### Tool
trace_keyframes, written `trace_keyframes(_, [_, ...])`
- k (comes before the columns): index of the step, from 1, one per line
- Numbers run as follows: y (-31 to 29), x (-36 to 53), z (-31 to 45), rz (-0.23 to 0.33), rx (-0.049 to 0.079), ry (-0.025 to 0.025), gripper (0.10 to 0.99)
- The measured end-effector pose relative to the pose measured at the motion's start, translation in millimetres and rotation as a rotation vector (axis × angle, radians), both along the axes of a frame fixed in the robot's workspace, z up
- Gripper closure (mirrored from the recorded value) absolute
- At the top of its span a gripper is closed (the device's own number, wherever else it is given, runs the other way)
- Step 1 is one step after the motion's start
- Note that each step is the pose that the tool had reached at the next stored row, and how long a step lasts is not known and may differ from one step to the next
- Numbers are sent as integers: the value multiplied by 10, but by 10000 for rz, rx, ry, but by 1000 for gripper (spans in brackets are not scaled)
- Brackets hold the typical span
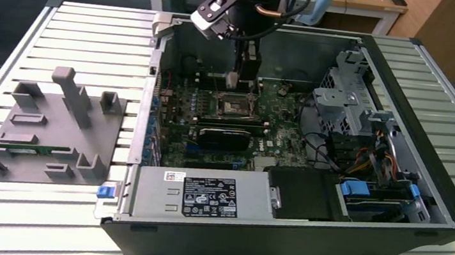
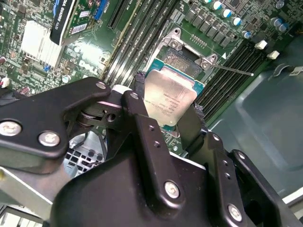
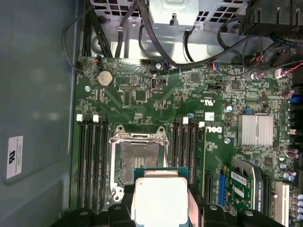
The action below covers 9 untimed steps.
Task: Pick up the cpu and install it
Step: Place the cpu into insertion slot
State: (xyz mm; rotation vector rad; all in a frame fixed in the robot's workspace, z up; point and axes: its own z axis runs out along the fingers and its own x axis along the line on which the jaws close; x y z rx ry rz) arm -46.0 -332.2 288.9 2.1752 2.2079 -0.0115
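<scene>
Pinching the cpu (image 2: 169, 101) by two opposite edges with the gripper (image 1: 241, 83) - hanging just above the open socket (image 3: 137, 161), mid-motherboard (image 3: 189, 94), not seated yet. Probably best to square corners to the socket frame and lower flat - no tilt, no force.

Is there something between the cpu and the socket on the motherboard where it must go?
Nothing visible does. The hand holds the cpu by two edges just over the motherboard, close to the socket, whose bed lies bare in both wrist views.
</scene>
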Motion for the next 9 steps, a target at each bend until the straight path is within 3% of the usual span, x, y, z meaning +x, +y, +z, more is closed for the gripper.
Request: trace_keyframes(9, [1, -3, -48, -16, -44, 1, 561])
